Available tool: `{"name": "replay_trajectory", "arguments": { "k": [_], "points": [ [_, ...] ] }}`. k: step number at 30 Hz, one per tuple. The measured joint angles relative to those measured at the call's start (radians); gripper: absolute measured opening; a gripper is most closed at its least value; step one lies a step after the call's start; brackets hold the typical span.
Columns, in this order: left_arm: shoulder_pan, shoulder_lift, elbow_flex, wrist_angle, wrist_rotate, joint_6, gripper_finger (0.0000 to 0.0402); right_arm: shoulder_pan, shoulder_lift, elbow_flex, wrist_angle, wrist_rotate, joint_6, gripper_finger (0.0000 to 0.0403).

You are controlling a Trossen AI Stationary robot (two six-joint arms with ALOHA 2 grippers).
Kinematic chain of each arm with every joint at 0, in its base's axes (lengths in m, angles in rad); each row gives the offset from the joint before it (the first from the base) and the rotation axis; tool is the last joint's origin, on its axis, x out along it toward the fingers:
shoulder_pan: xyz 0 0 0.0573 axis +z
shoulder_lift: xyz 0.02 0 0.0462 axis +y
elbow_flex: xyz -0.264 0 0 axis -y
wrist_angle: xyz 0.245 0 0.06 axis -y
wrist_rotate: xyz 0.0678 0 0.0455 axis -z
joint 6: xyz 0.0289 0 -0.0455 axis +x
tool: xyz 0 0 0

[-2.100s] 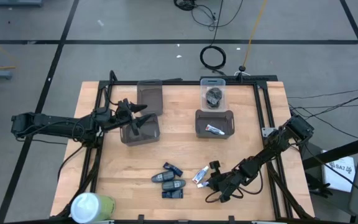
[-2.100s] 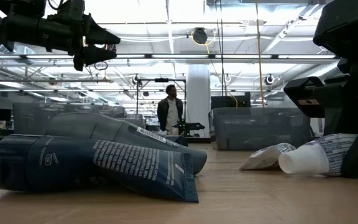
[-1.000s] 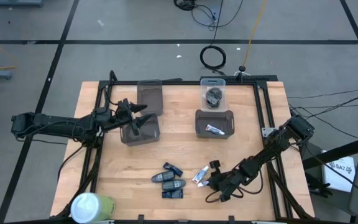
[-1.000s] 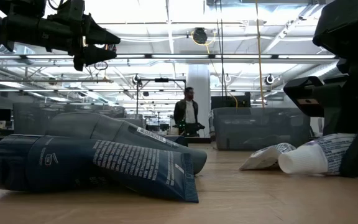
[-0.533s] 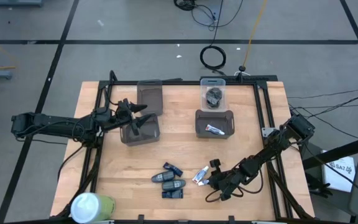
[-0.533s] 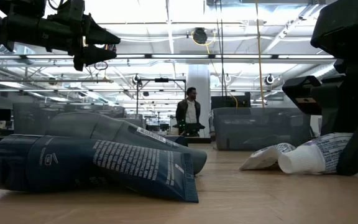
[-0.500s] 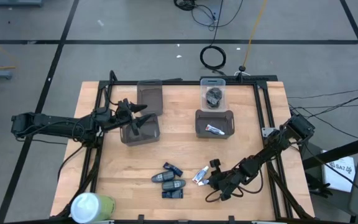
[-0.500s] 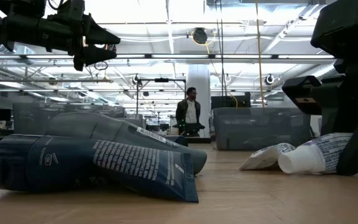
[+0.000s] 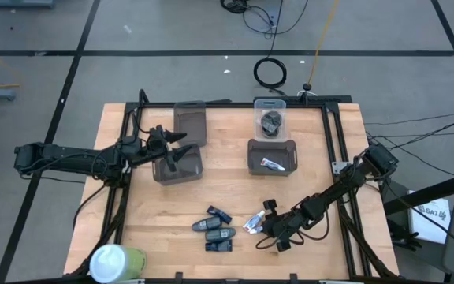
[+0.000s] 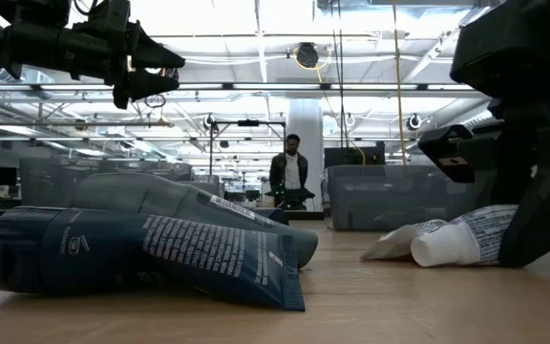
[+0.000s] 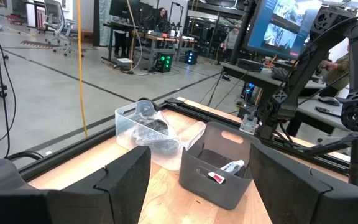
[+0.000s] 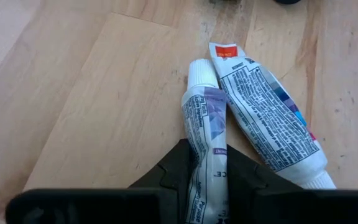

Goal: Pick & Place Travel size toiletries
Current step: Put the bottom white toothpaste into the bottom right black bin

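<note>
Two little white tubes (image 9: 253,223) lie side by side on the wood at the near middle. My right gripper (image 9: 271,226) is shut on the purple-labelled one (image 12: 202,115). The other tube (image 12: 263,121), with a red crimped end, lies loose along its side. Several dark oblong tubes (image 9: 213,229) lie flat in a cluster to their left and fill the low view (image 10: 151,244). My left gripper (image 9: 178,144) hangs open and level above a grey bin (image 9: 178,167) at the far left, touching nothing. My right gripper pinches the purple-labelled tube between its two fingers at the tube's back part (image 12: 205,163), away from the white cap (image 12: 201,73). The fingers slant down from the table's right side and lie along the tube. The cap end (image 10: 435,246) sits at the wood.
A second grey bin (image 9: 190,121) and a clear bin with dark lumps (image 9: 271,118) stand at the far edge. A grey bin (image 9: 273,155) holds a white tube. A big white-and-green cylinder (image 9: 115,260) stands at the near left corner. A person stands in the room beyond.
My right gripper has shifted a little toward the table's left edge, staying shut, and has dragged the purple-labelled tube along the wood with it. The red-ended tube beside it has slid the same way.
</note>
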Motion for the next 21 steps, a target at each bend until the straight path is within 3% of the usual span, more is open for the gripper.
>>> {"name": "replay_trajectory", "arguments": {
  "k": [5, 21],
  "points": [
    [0.000, 0.000, 0.000, 0.000, 0.000, 0.000, 0.0271, -0.009, -0.028, -0.001, -0.011, -0.082, 0.005, 0.0057],
    [0.000, 0.000, 0.000, 0.000, 0.000, 0.000, 0.0271, -0.011, -0.270, -0.001, -0.037, -0.076, -0.101, 0.0057]
  ]
}}
